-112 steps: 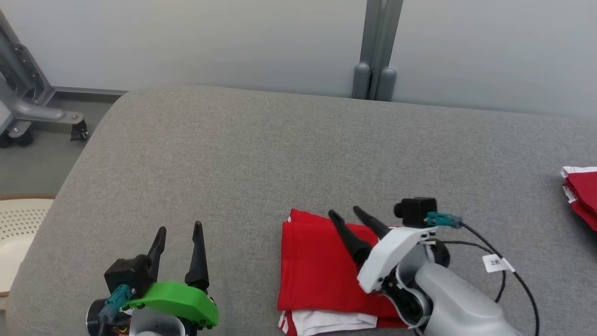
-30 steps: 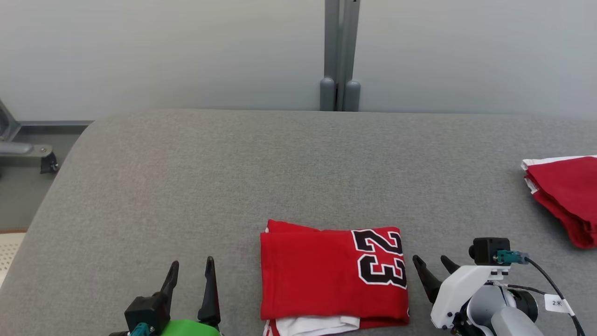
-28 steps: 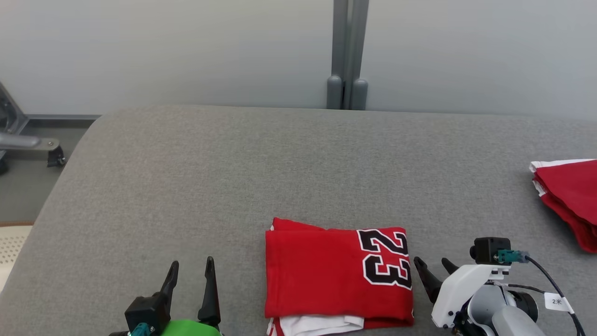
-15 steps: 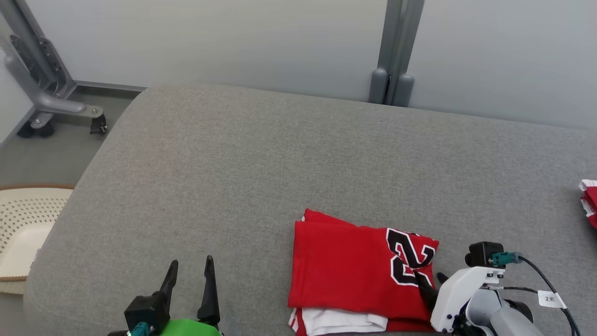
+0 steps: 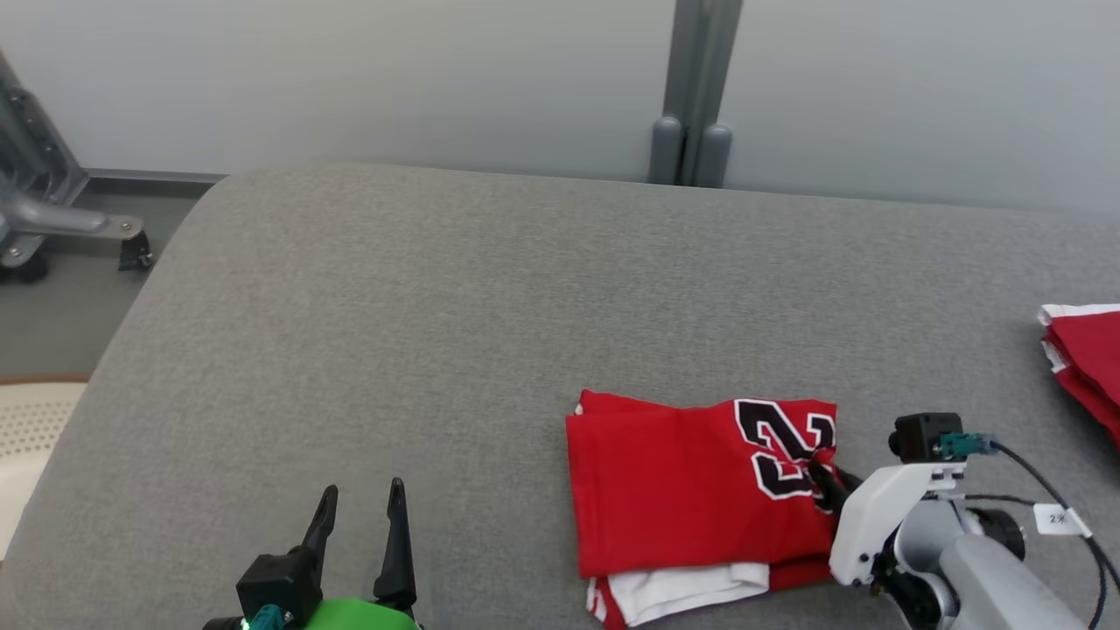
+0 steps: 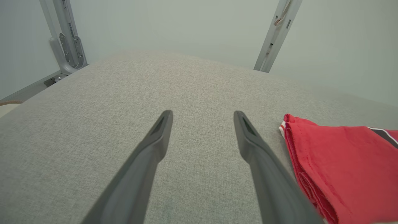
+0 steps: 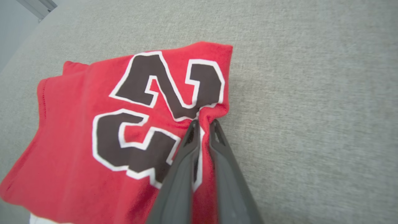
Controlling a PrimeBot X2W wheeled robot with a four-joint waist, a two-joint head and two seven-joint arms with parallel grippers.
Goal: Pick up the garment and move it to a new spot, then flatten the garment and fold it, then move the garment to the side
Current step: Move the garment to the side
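Though cut off at far left, shows a cream perforated basket (image 5: pixel 26 429) beside the grey padded surface (image 5: pixel 437 289), contents out of sight. Next, parks the left gripper (image 5: pixel 363 486) at lower left over bare cloth, fingers wide apart and empty, probably to stay clear. Right of centre, near the front edge, finds the folded red garment (image 5: pixel 682 490), numbered 23. Pinches its right edge with the right gripper (image 7: pixel 204 122), fingers together on fabric, seemingly to drag it aside. Ends far right with another red pile (image 5: pixel 1085 359).
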